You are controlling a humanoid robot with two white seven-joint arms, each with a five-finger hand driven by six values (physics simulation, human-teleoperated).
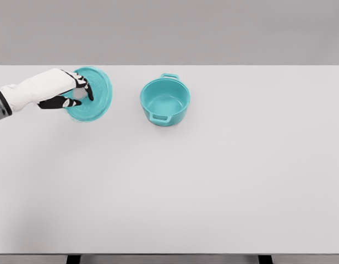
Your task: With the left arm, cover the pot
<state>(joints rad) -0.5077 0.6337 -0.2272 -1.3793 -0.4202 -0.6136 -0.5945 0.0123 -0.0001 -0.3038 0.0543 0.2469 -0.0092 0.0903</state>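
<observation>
**Left hand at the lid knob, pot waiting open**

The teal lid (pixel 91 94) is held tilted above the white surface (pixel 213 187), far and to the left, with its top side up. That leaves the small pale knob at its centre facing upward, which is the natural place to take hold of it from above.

The left hand (pixel 76 94) reaches in from the left edge and sits over the lid's middle. Its dark fingers (pixel 88 89) are drawn in narrowly around the knob, one group on the far side and one on the near side, so they bracket it like a pinch. They already hold the knob; the lid is tilted and raised off the surface.

The teal pot (pixel 165 101) stands upright to the right of the lid, apart from it, with its mouth open and nothing visible inside. Its two handles point far and near, so the rim's left side is free for a lid arriving from that direction.

As a judgement, the task is at the carrying step: the lid has been lifted, and the pot is not covered. The next move would call for a short carry to the right to centre the lid over the rim.

The right arm does not show.
</observation>
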